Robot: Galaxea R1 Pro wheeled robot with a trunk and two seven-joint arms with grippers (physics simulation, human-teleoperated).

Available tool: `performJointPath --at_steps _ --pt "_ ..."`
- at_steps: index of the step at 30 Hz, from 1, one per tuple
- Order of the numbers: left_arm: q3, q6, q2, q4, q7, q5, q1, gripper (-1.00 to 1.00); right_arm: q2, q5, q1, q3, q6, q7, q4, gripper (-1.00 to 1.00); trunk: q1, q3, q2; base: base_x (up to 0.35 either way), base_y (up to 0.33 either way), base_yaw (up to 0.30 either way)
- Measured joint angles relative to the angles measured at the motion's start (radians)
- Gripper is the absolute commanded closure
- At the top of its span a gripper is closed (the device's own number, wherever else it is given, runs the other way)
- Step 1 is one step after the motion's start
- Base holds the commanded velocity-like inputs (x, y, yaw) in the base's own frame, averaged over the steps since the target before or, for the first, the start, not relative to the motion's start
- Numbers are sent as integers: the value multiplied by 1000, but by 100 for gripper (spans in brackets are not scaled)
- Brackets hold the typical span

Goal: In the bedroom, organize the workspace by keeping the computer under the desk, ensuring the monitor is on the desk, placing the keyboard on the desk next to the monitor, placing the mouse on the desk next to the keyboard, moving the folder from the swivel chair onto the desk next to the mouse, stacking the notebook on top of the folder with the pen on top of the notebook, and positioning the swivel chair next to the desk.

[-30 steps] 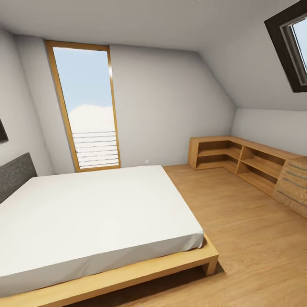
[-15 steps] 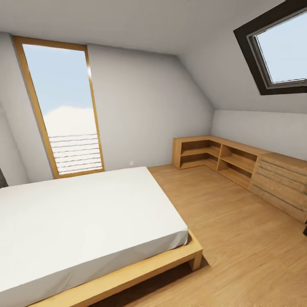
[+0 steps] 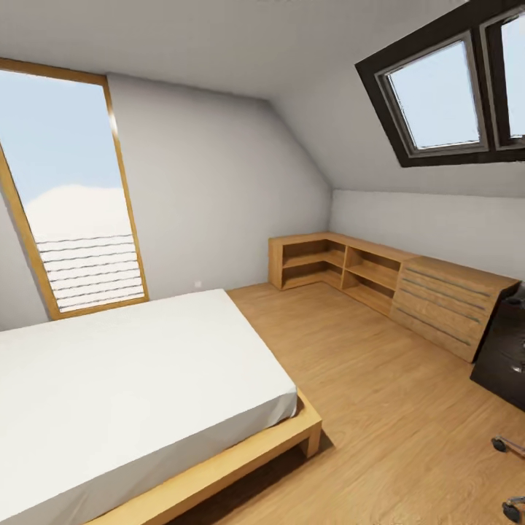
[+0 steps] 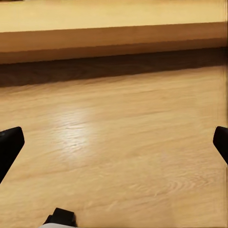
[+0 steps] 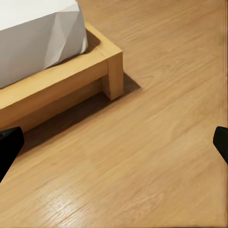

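While the robot faces into the bedroom (image 3: 240, 182), the head view takes in a low bed (image 3: 131, 379) w/ a white mattress on a light wood frame, sitting on the wood floor (image 3: 379, 408). Behind the bed stands a tall wood-framed window (image 3: 65, 197); dark-framed skylights (image 3: 445, 95) sit in the sloped ceiling at upper right. Along the far wall runs a low L-shaped wooden shelf unit (image 3: 343, 266), joined to a light wooden drawer chest (image 3: 445, 306). At the right edge, a dark corner of the desk (image 3: 503, 354) w/ a silver knob shows just beside the chest — its tabletop is cut off by the frame. Near the lower right corner, casters of the swivel chair (image 3: 510, 474) rest on the floor.

Left claw (image 4: 114, 145) hangs over bare floor near the bed frame, fingertips (image 4: 9, 145) spread wide at the frame's edges, nothing between them. Right claw (image 5: 114, 145) — likewise spread wide & holding nothing — looks over the floor beside the bed's corner post (image 5: 114, 71).
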Motion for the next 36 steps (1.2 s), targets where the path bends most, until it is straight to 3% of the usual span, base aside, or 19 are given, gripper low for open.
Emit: performJointPath --at_steps 36 --pt "0 1 -1 0 0 1 0 -100 -2 0 0 0 0 0 0 -100 0 29 0 0 0 -261"
